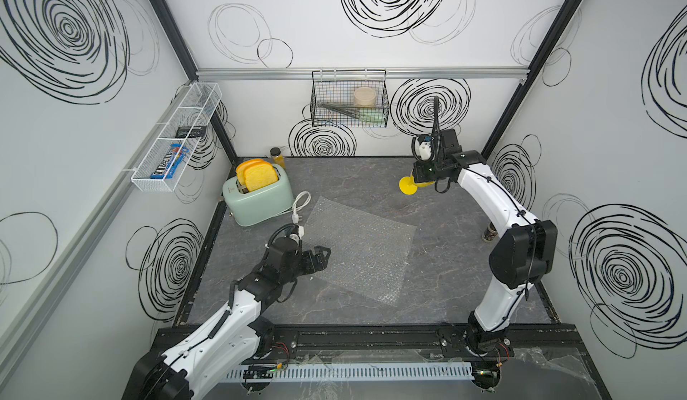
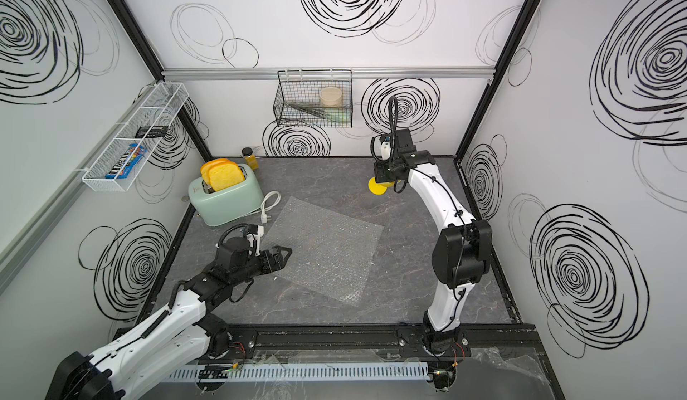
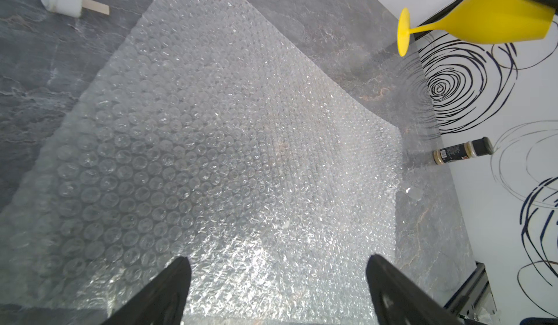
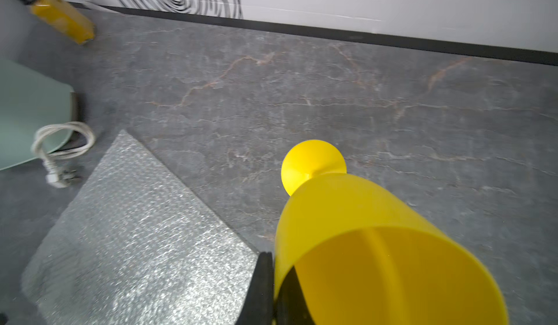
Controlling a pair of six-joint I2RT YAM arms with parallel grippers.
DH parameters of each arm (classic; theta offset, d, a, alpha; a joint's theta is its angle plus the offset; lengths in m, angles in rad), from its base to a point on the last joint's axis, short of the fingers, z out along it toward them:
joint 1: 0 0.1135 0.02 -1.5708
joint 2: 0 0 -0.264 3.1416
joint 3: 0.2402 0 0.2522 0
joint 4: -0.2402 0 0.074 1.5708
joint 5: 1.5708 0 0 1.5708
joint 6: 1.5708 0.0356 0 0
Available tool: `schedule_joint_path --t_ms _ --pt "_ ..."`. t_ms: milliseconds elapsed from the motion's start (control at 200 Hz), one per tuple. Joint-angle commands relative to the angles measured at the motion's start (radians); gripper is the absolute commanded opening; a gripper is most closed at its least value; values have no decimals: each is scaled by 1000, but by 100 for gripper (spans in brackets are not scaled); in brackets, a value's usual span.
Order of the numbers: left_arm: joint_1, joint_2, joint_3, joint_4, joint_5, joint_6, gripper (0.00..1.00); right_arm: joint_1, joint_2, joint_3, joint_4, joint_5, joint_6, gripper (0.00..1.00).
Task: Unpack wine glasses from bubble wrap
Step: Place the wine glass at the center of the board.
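I am pinching the yellow goblet (image 4: 377, 217) by the rim of its bowl with my right pincer (image 4: 273, 278). One finger is inside the bowl and one outside, both pressing tight on the wall. The goblet is hanging tilted above the table (image 1: 371, 179), well apart from the mint-green toaster (image 1: 260, 197), its round foot pointing toward the toaster.

My left pincer (image 3: 277, 258) is standing spread wide, gripping nothing, and hovering over the edge of the bubble wrap (image 1: 362, 245) near the toaster. The bubble wrap is lying flat and unfolded just beside the toaster, between it and the goblet. The white plug (image 1: 299, 218) is lying just beside the sheet's corner nearest the toaster.

Two toast slices (image 1: 256, 177) are sticking up out of the toaster; the lettering on its face is too small for me to read. On the wall beside the toaster, a white wire shelf (image 1: 178, 138) is holding a blue packet (image 1: 169, 166) reading "m&m's". Far from the toaster, a spice jar (image 3: 459, 152) is standing by the opposite wall, but I cannot read its dark label.
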Motion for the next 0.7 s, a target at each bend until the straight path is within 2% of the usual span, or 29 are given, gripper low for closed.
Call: schedule_joint_path --t_ms 0,345,505,540,606,696 --pt "6 -10 -12 35 8 -5 95 13 53 81 -225 146 -32 0" --pt "5 -19 -15 34 7 -14 95 -5 148 134 -329 73 -98 1" --pt "4 -17 -13 37 6 -15 95 -24 164 134 -332 82 -98 4" --pt "4 -17 -13 39 6 -15 95 -24 165 134 -329 87 -98 10" --pt "4 -15 -13 39 7 -15 95 -24 161 128 -324 85 -97 28" --pt "4 -16 -13 40 7 -15 95 -21 150 137 -319 78 -97 39"
